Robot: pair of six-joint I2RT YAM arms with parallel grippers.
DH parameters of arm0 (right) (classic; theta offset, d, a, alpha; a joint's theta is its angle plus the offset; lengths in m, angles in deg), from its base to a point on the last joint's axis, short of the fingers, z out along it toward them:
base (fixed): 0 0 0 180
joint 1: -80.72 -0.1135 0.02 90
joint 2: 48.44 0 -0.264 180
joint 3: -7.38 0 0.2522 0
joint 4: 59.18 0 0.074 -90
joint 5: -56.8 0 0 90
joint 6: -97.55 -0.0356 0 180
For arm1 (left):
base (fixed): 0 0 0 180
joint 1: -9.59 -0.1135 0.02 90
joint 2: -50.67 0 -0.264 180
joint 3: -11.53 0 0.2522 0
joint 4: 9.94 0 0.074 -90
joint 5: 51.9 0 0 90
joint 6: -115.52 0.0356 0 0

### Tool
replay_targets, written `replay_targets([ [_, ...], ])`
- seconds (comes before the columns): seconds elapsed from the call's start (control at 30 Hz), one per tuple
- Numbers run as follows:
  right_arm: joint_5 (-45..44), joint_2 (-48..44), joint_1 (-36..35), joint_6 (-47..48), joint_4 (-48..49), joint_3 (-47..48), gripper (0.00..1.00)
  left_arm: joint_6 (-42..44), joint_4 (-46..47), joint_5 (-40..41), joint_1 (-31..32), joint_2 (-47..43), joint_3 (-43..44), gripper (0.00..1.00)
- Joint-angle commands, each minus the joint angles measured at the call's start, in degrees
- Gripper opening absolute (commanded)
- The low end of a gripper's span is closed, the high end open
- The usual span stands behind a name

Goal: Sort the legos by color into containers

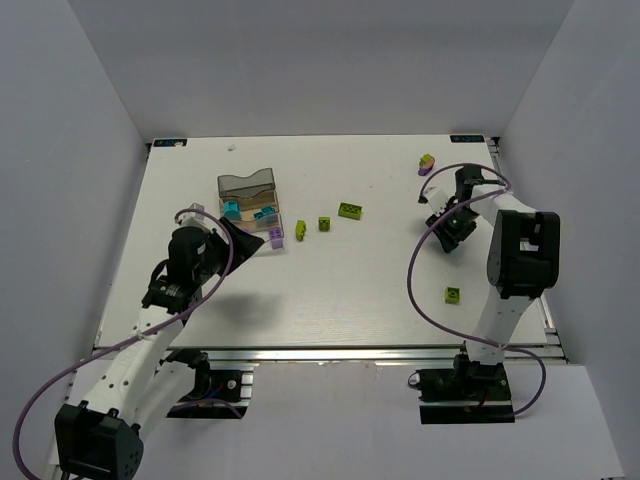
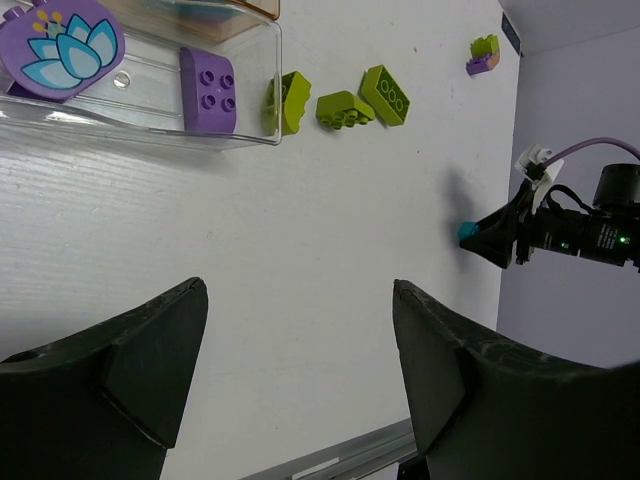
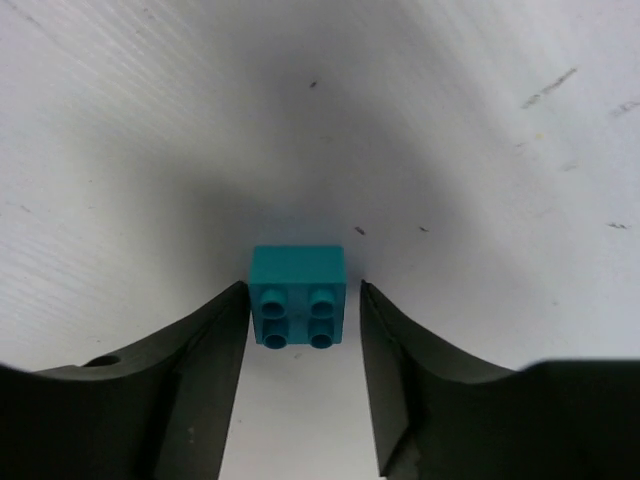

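The three joined containers stand at the back left: a smoky grey bin, a middle bin with cyan bricks, and a clear bin with a purple brick. My left gripper is open and empty, just in front of the bins. My right gripper is low at the table on the right, open around a cyan brick. The left finger touches the brick and the right finger stands a little off it. Three lime green bricks lie right of the bins.
A lime green brick lies near my right arm's base. A purple-and-green stack sits at the back right. A round purple piece with a lotus print lies in the clear bin. Grey walls enclose the table.
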Motion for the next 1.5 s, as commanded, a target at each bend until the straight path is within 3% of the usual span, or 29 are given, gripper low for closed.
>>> replay_targets([
  [0.0,0.2,0.7,0.5,1.4,-0.5,3.2,0.52,0.2,-0.9,1.1,-0.2,-1.1,3.0,0.84],
  [0.13,0.8,0.9,0.5,1.9,-1.3,3.6,0.39,0.6,-1.8,1.8,-0.2,-1.3,3.7,0.84],
  [0.17,1.1,0.8,0.5,2.1,-1.6,3.6,0.31,0.6,-2.0,1.9,-0.1,-1.5,3.7,0.84],
  [0.3,5.0,-1.0,0.4,2.6,-3.9,5.1,0.14,0.7,-3.4,2.4,-0.2,-2.5,4.1,0.84],
  [0.47,18.7,-3.4,-2.8,0.9,-10.1,12.0,0.0,0.7,-5.2,4.0,-0.1,-4.4,5.6,0.84],
  [0.67,33.1,-4.9,-15.1,-2.1,-10.5,19.4,0.0,1.4,-9.1,6.7,-0.1,-5.1,10.2,0.84],
  [0.87,37.6,-0.8,-28.4,-13.3,4.2,28.3,0.0,0.5,-11.9,8.4,-0.1,-6.9,12.3,0.84],
  [1.07,32.9,10.3,-37.8,-24.1,12.7,41.6,0.0,-1.3,-13.8,11.1,-0.2,-10.8,11.2,0.84],
  [1.2,23.2,17.4,-41.8,-31.9,23.7,47.8,0.0,-1.7,-15.5,12.0,-0.1,-12.2,11.0,0.84],
  [1.47,13.7,24.8,-44.5,-36.6,34.2,49.7,0.02,-3.2,-16.5,12.7,-0.1,-14.5,8.9,0.84],
])
